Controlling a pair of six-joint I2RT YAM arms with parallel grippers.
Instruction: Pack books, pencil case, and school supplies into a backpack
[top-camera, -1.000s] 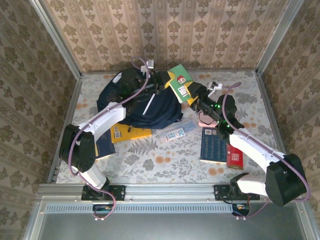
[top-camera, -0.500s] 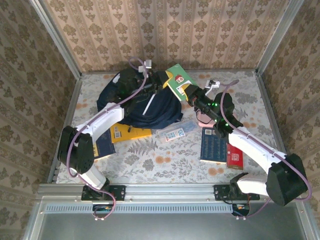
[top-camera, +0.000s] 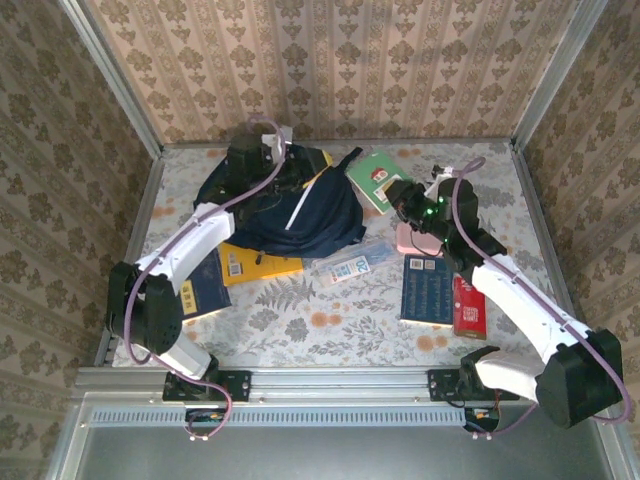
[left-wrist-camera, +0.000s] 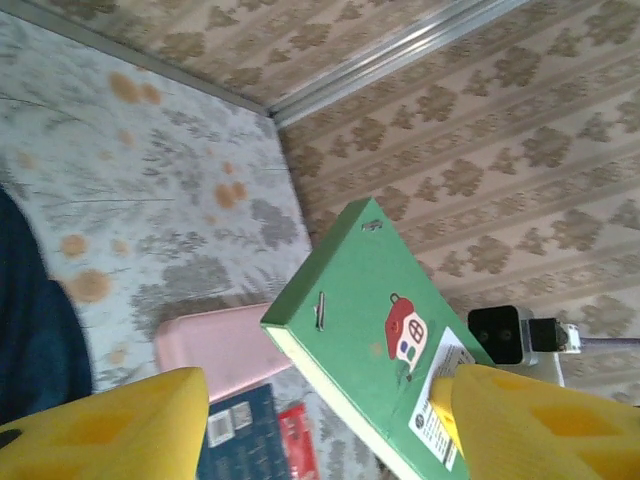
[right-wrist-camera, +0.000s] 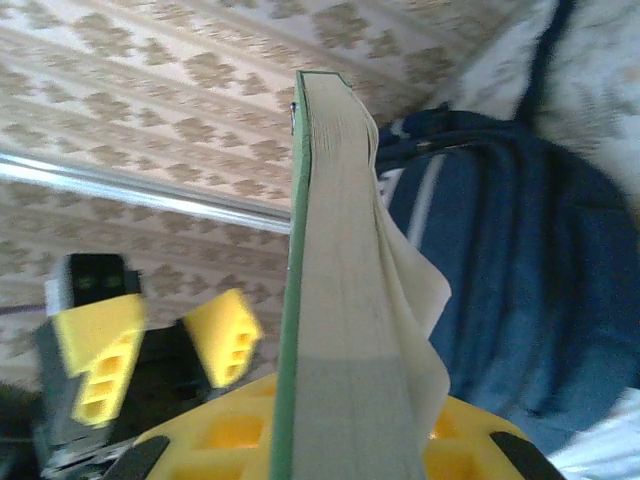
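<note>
Here, seen from above, the right gripper (top-camera: 402, 192) is clamped on one edge of the small green book (top-camera: 374, 177). It holds the book tilted above the table (top-camera: 330, 330), at about 1 o'clock from the table's middle and near the 3 o'clock side of the backpack (top-camera: 290, 210). The right wrist view shows the book edge-on, its pages pinched between the yellow pads.

The backpack lies slumped at 11 o'clock. The left gripper (top-camera: 285, 168) sits at the backpack's 12 o'clock edge, its fingers (left-wrist-camera: 120, 425) spread wide with nothing between them.

The pink box (top-camera: 415, 238) lies at 5 o'clock from the green book, partly under the right arm. The yellow book (top-camera: 255, 266) pokes out at the backpack's 7 o'clock, and the blue-and-white packet (top-camera: 350, 262) lies at its 5 o'clock. One navy book (top-camera: 428, 290) rests at 4 o'clock from the table's middle, with the red pack (top-camera: 470, 308) just beside it. The other navy book (top-camera: 205, 292) lies at 8 o'clock by the left arm.
</note>
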